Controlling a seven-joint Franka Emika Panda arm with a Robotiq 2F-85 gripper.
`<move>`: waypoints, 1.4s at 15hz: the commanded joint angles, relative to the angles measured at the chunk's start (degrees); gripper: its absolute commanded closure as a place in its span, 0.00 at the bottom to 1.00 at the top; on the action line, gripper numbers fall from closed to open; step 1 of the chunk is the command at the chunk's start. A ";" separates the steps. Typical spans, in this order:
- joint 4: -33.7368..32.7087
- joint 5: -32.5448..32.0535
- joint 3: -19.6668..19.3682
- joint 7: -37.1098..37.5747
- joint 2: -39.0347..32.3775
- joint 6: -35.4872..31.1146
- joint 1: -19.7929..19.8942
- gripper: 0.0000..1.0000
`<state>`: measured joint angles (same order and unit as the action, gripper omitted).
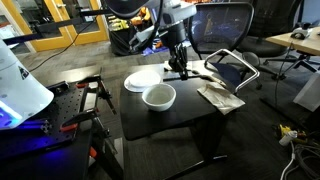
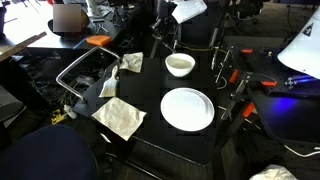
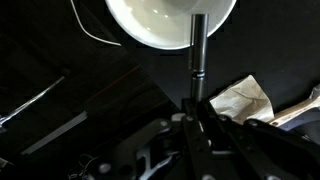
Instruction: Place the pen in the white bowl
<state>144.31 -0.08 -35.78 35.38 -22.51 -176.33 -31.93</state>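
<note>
The white bowl [image 1: 159, 96] stands on the black table [image 1: 190, 115], next to the flat white plate [image 1: 143, 79]. In the wrist view the bowl [image 3: 160, 25] fills the top edge. The dark, slim pen [image 3: 197, 60] sticks out from between the fingers of my gripper [image 3: 197, 112], and its far end lies over the bowl's rim. My gripper [image 1: 178, 68] is shut on the pen and hovers just beyond the bowl, to its side. In one exterior view the pen is small but can be made out; in the other it is too small to make out. The bowl [image 2: 180, 65] and my gripper [image 2: 165, 42] also show in an exterior view.
The plate [image 2: 187, 108] lies near the bowl. Crumpled paper napkins [image 2: 120, 118] [image 1: 220, 97] lie on the table; one shows in the wrist view [image 3: 240, 100]. A metal-framed chair [image 1: 232, 62] stands close to the table's side. Clamps and gear [image 1: 90, 95] sit on the other side.
</note>
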 commanded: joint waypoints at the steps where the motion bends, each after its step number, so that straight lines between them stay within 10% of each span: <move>1: 2.30 -0.31 -5.63 4.06 -0.56 -0.97 -7.63 0.97; 10: 3.87 3.79 -13.26 10.98 -6.59 0.35 -20.43 0.97; 21: 3.36 12.15 -12.99 10.56 -11.95 2.37 -24.33 0.97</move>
<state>148.01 10.54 -47.64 45.35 -33.60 -175.80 -54.39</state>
